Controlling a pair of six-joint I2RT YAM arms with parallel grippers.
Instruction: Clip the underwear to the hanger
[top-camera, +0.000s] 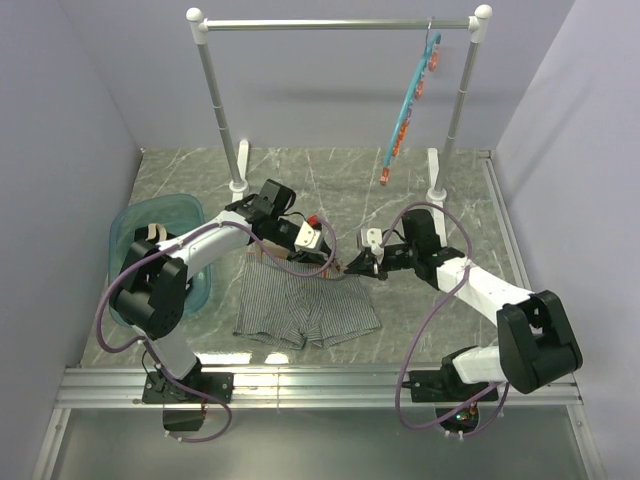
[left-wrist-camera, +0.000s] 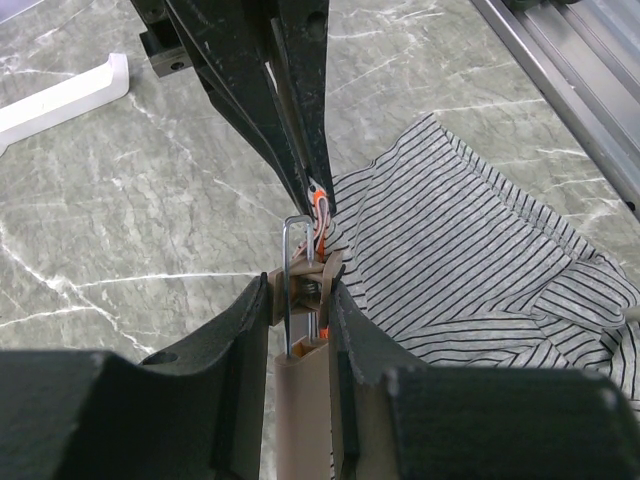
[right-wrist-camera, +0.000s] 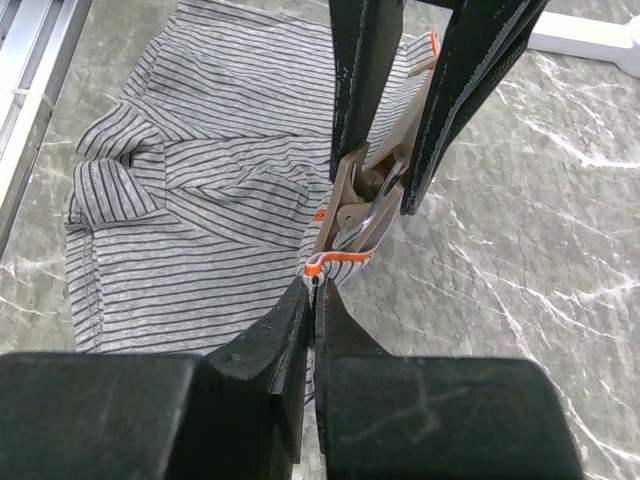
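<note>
The grey-and-white striped underwear (top-camera: 305, 308) is held up at the waistband, with only its lower part on the marble table in front of both arms. My left gripper (left-wrist-camera: 300, 292) is shut on a clip (left-wrist-camera: 312, 272) at the end of the light-brown wooden hanger (left-wrist-camera: 298, 410), squeezing it at the waistband's right corner. My right gripper (right-wrist-camera: 318, 292) is shut on the orange-edged waistband corner (right-wrist-camera: 340, 258) and holds it at the clip's mouth (right-wrist-camera: 362, 200). In the top view the two grippers, left (top-camera: 328, 265) and right (top-camera: 352, 266), meet tip to tip. Most of the hanger is hidden under the left arm.
A teal basin (top-camera: 150, 225) with dark and cream clothing sits at the left. A white-and-metal rack (top-camera: 340, 22) stands at the back, with a slim teal-blue hanger (top-camera: 408, 100) on its rail. Its white feet (top-camera: 437, 185) rest on the table. An aluminium rail (top-camera: 320, 385) runs along the near edge.
</note>
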